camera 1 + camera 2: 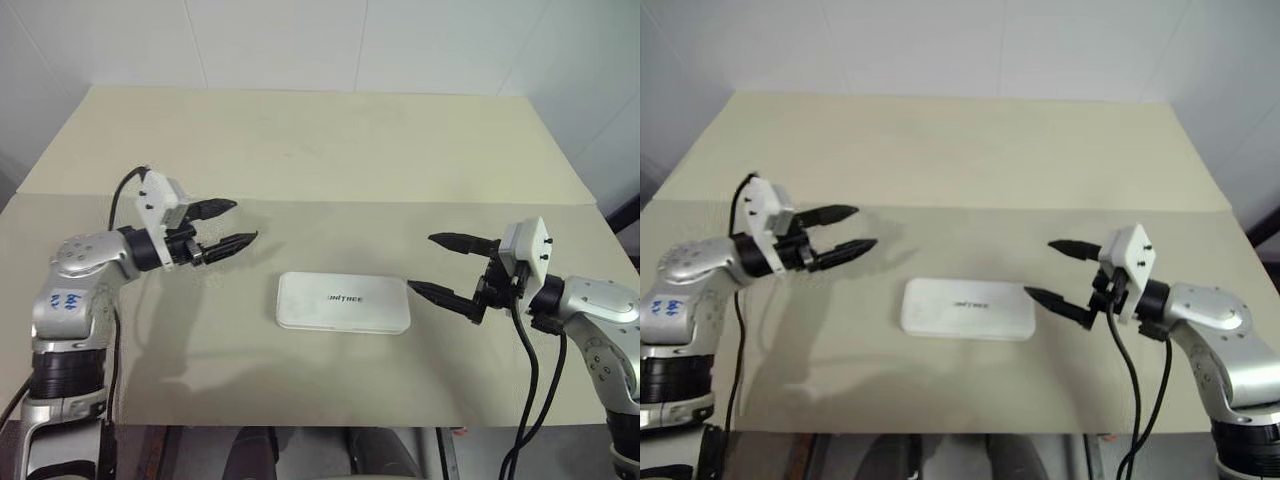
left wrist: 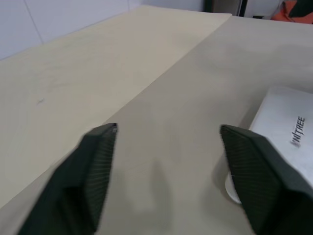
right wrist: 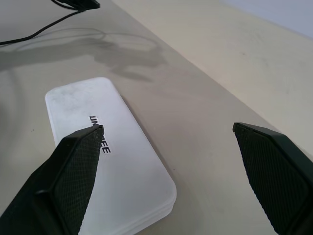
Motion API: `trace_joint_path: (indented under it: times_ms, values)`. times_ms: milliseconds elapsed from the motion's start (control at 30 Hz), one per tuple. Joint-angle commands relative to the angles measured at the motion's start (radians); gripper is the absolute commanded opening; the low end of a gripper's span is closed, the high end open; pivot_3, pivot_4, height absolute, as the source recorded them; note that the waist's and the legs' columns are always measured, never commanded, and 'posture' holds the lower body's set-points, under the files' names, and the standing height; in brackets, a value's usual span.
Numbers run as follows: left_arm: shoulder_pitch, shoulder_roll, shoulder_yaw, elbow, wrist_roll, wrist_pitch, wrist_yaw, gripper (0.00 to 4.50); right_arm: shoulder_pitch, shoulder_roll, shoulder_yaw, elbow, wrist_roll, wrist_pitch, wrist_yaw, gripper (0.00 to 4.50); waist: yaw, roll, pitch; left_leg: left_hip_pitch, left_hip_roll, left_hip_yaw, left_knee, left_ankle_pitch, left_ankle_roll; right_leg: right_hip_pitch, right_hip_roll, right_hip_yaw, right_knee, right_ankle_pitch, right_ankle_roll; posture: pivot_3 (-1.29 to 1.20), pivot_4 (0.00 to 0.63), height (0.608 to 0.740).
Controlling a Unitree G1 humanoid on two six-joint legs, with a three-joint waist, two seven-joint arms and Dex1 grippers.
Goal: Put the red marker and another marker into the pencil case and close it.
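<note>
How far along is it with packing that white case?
Looks nearly finished. The pencil case lies shut and flat on the table, with no markers lying around it; whether they are inside cannot be seen. Nothing is in hand: the left tool and right tool are both open, apart from the case on either side.

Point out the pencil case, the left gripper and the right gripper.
pencil case [image 1: 343, 302], left eye view, middle of its closed lid.
left gripper [image 1: 240, 222], left eye view, between its fingertips.
right gripper [image 1: 424, 264], left eye view, between its fingertips.
</note>
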Motion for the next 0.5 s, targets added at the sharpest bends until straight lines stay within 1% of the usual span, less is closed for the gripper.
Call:
trace_joint_path:
  times_ms: [33, 100, 233, 267, 300, 367, 500]
  values:
    - [0.05, 0.034, 0.055, -0.072, -0.024, -0.023, 0.009, 4.45, 0.024, -0.058, -0.068, 0.031, -0.029, -0.07, 0.055, 4.5, 0.001, 0.0, 0.0, 0.0, 0.0, 0.0, 0.0, 0.0, 0.0, 0.0, 0.0, 0.0, 0.0, 0.0, 0.0, 0.0, 0.15, 0.74]
    - [0.095, 0.048, 0.09, -0.099, -0.056, -0.01, -0.003, 4.45, 0.026, -0.084, -0.103, 0.062, -0.029, -0.089, 0.067, 4.5, 0.001, 0.0, 0.0, 0.0, 0.0, 0.0, 0.0, 0.0, 0.0, 0.0, 0.0, 0.0, 0.0, 0.0, 0.0, 0.0, 0.15, 0.74]
    - [0.141, 0.058, 0.08, -0.141, -0.036, -0.04, 0.013, 4.45, 0.014, -0.137, -0.147, 0.147, -0.015, -0.117, 0.139, 4.5, 0.0, 0.0, 0.0, 0.0, 0.0, 0.0, -0.001, 0.0, 0.0, 0.0, 0.0, 0.0, -0.001, 0.0, 0.0, 0.0, 0.15, 0.74]
    - [0.146, 0.062, 0.086, -0.136, -0.037, -0.042, 0.011, 4.45, 0.021, -0.147, -0.143, 0.15, -0.017, -0.125, 0.159, 4.5, 0.001, 0.0, 0.0, 0.0, 0.0, 0.0, 0.0, 0.0, 0.0, 0.0, 0.0, 0.0, -0.001, 0.0, 0.0, 0.0, 0.15, 0.74]
    - [0.152, 0.069, 0.091, -0.125, -0.016, -0.091, 0.003, 4.45, 0.027, -0.158, -0.134, 0.153, -0.024, -0.137, 0.181, 4.5, 0.0, 0.0, 0.0, 0.0, 0.0, 0.0, 0.0, 0.0, 0.0, 0.0, 0.0, 0.0, -0.001, 0.0, 0.0, 0.0, 0.15, 0.74]
    - [0.158, 0.092, 0.089, -0.108, -0.016, -0.101, -0.021, 4.45, 0.019, -0.171, -0.124, 0.174, -0.038, -0.159, 0.206, 4.5, 0.0, 0.0, 0.0, 0.001, 0.0, 0.0, 0.0, 0.0, 0.0, 0.001, 0.0, 0.0, -0.001, 0.0, 0.0, 0.0, 0.15, 0.74]
    - [0.187, 0.117, 0.089, -0.104, -0.03, -0.099, -0.031, 4.45, -0.026, -0.153, -0.103, 0.215, -0.055, -0.18, 0.198, 4.5, -0.007, 0.0, 0.0, 0.001, 0.0, 0.001, -0.001, 0.0, 0.0, 0.0, 0.0, 0.001, -0.001, 0.0, 0.0, 0.0, 0.15, 0.74]
